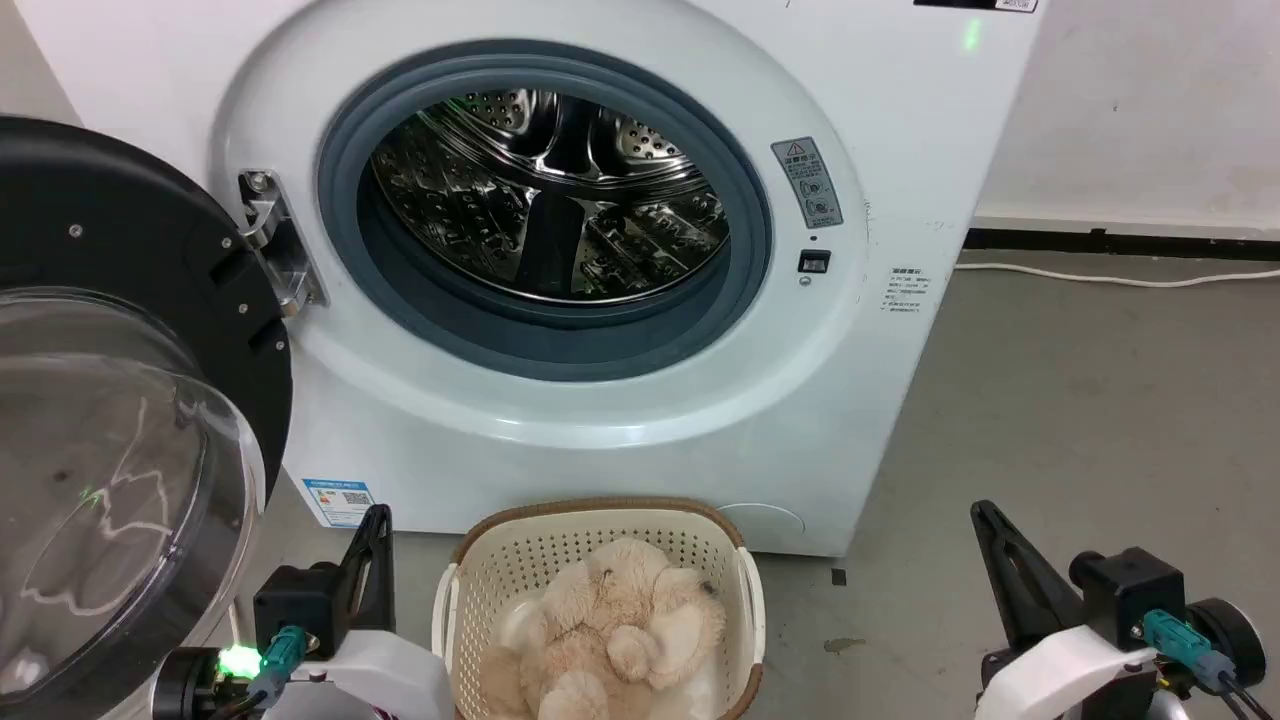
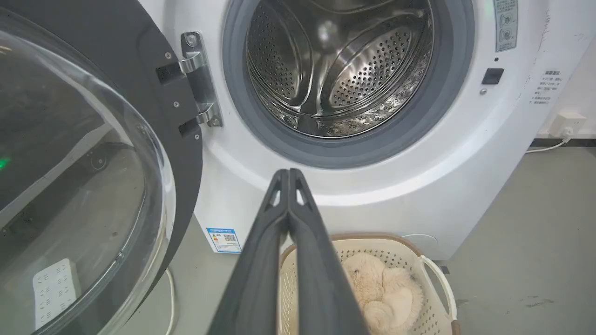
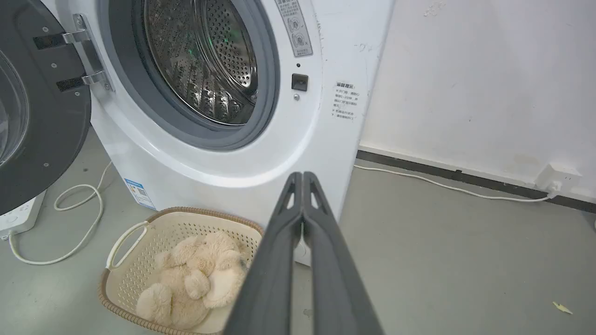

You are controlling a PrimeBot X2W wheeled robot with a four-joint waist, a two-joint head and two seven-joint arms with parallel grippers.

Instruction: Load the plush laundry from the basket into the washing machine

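The cream-beige plush laundry [image 1: 610, 630] lies curled in the basket [image 1: 600, 520] on the floor in front of the washing machine [image 1: 850, 380]. The machine's porthole shows a bare steel drum [image 1: 550, 195], and its clear door [image 1: 120, 430] is swung wide to the left. My left gripper [image 1: 372, 530] is shut with nothing in it, to the left of the basket. My right gripper [image 1: 985, 520] is shut too, well to the basket's right. In the left wrist view the plush laundry [image 2: 382, 293] sits beyond the closed fingers [image 2: 288, 223]. The right wrist view shows the plush laundry [image 3: 195, 279] left of the fingers [image 3: 302, 218].
A white cable [image 3: 70, 223] loops on the grey floor left of the washer, by a white power strip [image 3: 18, 214]. Another cable [image 3: 442, 186] runs along the dark skirting to a wall socket [image 3: 556, 179]. Bare floor spreads to the right of the machine [image 1: 1080, 400].
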